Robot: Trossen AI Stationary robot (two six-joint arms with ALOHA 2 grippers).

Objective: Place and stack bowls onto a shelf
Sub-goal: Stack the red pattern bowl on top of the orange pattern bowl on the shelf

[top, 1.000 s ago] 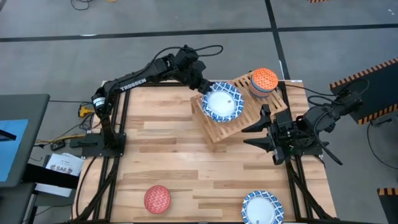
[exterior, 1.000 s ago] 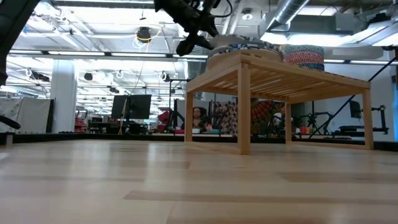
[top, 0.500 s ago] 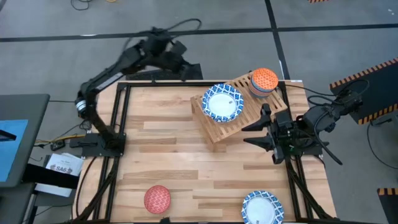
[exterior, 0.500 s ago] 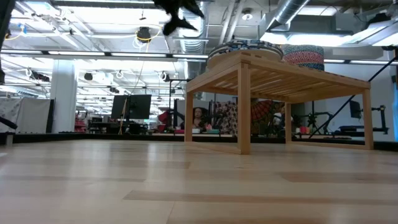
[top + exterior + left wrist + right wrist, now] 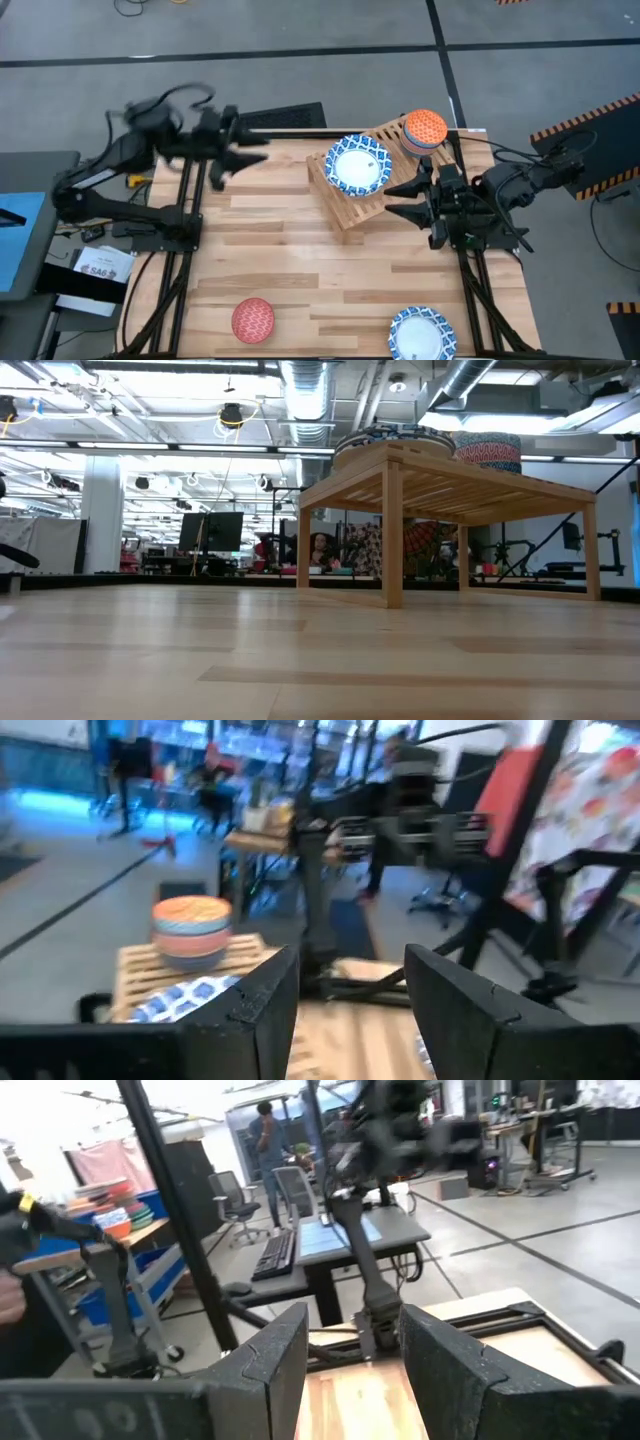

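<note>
The shelf [image 5: 385, 185] of light slats stands at the table's far right. A blue-and-white bowl [image 5: 357, 165] rests on its top, and beside that a stack of small bowls with an orange one uppermost [image 5: 424, 130]. Both also show in the low view, the bowl [image 5: 390, 435] and the stack [image 5: 487, 450]. A red bowl [image 5: 253, 320] and another blue-and-white bowl [image 5: 421, 335] sit on the table near its front edge. My left gripper [image 5: 245, 155] is open, raised over the far left corner. My right gripper [image 5: 400, 200] is open beside the shelf's near right side.
The wooden tabletop [image 5: 300, 250] lies bare between the shelf and the two near bowls. Black frame rails [image 5: 190, 200] run along the table's left and right edges. Desks, chairs and people show in the room beyond.
My left gripper has drawn back from the far left rim of the blue-and-white bowl on the shelf. It has swung up and toward the table's far left corner, leaving the low view. The bowl stays on the shelf.
</note>
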